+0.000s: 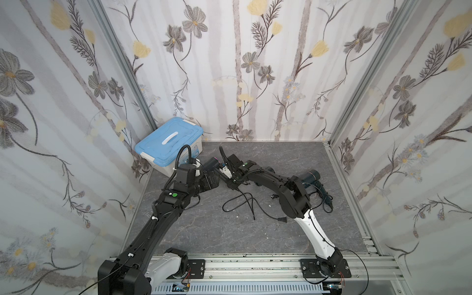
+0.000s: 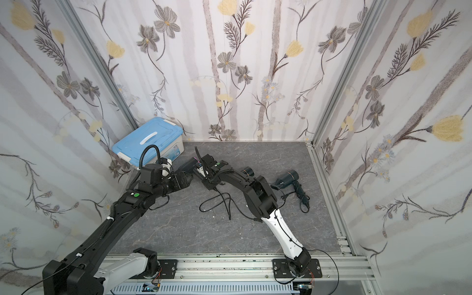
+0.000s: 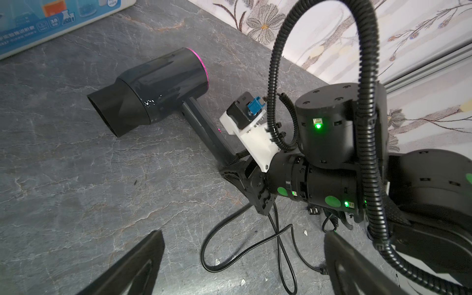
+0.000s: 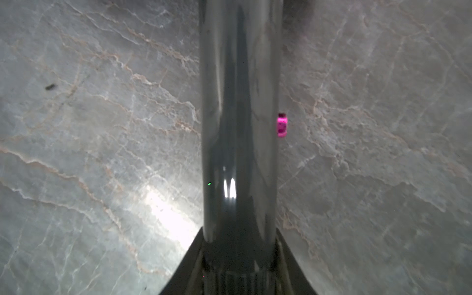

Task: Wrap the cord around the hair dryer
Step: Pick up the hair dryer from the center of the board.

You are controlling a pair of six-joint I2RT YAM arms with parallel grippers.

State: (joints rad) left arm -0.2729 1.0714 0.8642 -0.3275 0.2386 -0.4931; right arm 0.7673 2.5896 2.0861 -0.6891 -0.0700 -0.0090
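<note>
**Handle gripped, cord not yet wound**

I judge this to be the opening step: fixing the hair dryer (image 3: 158, 86) so that the cord (image 3: 278, 233) can be led round it; no turn is on it yet.

The right gripper (image 3: 237, 166) has its jaws pinching the butt of the handle (image 4: 240, 127), one on each side; the left gripper (image 3: 244, 233) hangs with its jaws spread wide and nothing between them.

The dryer lies flat on the table (image 1: 204, 229), straight ahead of the right jaws; the handle's long axis runs out in line with them, and the barrel sits crosswise at the far end; the nozzle points toward the left jaws, the pink-ringed back away from them.

The cord trails slack behind the right jaws; next, I think, the left jaws must pick it up near the butt while the right holds steady.
</note>
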